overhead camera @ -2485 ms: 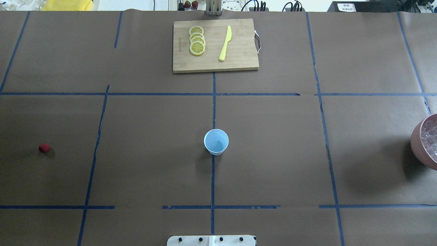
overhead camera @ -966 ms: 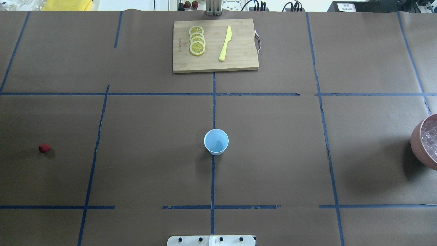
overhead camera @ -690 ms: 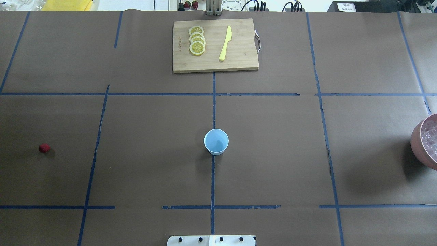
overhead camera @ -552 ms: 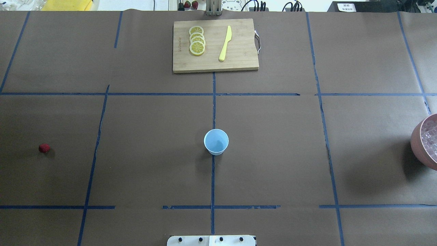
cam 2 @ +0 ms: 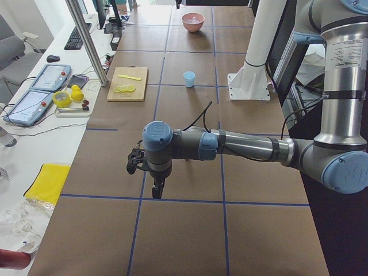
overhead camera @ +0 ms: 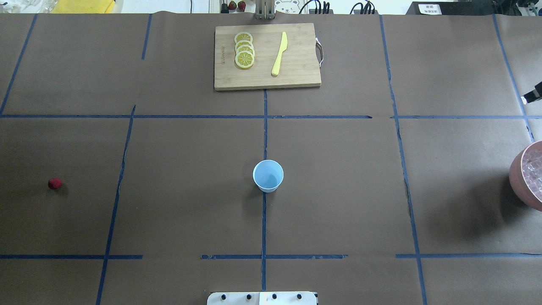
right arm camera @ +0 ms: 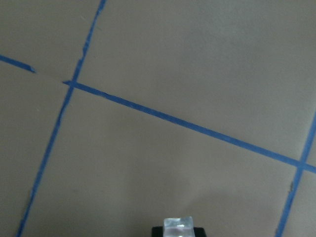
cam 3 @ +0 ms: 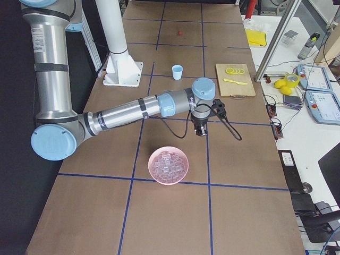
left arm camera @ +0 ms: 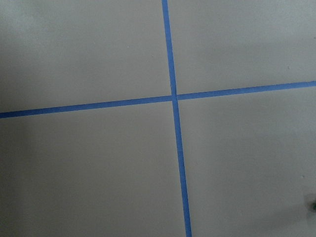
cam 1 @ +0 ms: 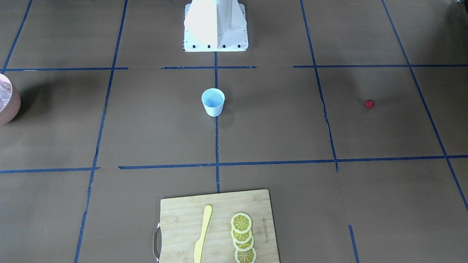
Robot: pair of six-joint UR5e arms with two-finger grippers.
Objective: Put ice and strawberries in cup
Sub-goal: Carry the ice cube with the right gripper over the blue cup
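Ice [cam 3: 168, 165] lies heaped in the pink bowl [overhead camera: 527, 176] at the right edge of the overhead view. One ice cube [right arm camera: 178, 226] shows at the bottom centre of the right wrist view, with dark finger pads on either side of it, so the right gripper [cam 3: 200, 131] looks closed on that single cube above bare table. Each chunk is probably light, hard and slick, so it could squirt out of a loose pinch. A firm grip across two flat opposite faces suits it best. The strawberry [overhead camera: 54, 183] sits alone at the left of the overhead view, well apart from the cup [overhead camera: 268, 176] at its centre, which looks empty. The berry is likely soft and easily bruised, and would want a gentle pinch across its widest part. The left gripper [cam 2: 156, 190] hangs over the table in the lower middle of the left side view, and I cannot tell how its jaws stand. Compared with 0.6 s ago, a dark fingertip with a pale speck now pokes in at the overhead view's right edge, above the bowl. Cup, berry and bowl have not shifted.
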